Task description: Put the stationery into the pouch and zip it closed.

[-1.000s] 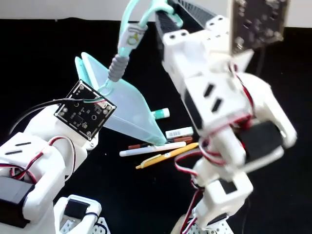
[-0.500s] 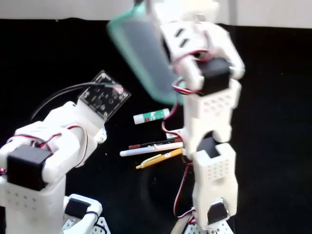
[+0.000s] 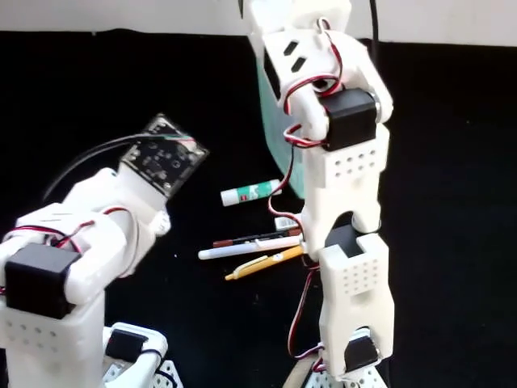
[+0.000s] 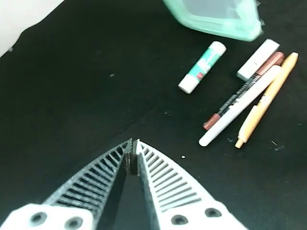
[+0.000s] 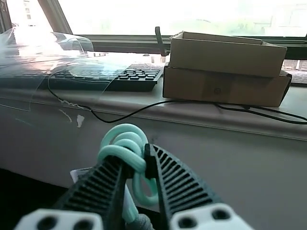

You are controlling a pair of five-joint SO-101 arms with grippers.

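Hanging from the right claw (image 5: 146,154), which is clamped on its cord loop (image 5: 125,143), the pouch (image 3: 271,113) dangles over the far worktop (image 3: 121,81), likely to gape open; left claw (image 4: 133,144) pinched together, empty; pens (image 3: 242,248) lie nearer.

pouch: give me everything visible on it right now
The pouch is mint green with translucent walls and a thicker mint rim, soft plastic by the look. It hangs behind the right arm, held up by its looped mint cord, which the right gripper clamps. Whether it touches the table or is zipped cannot be told.
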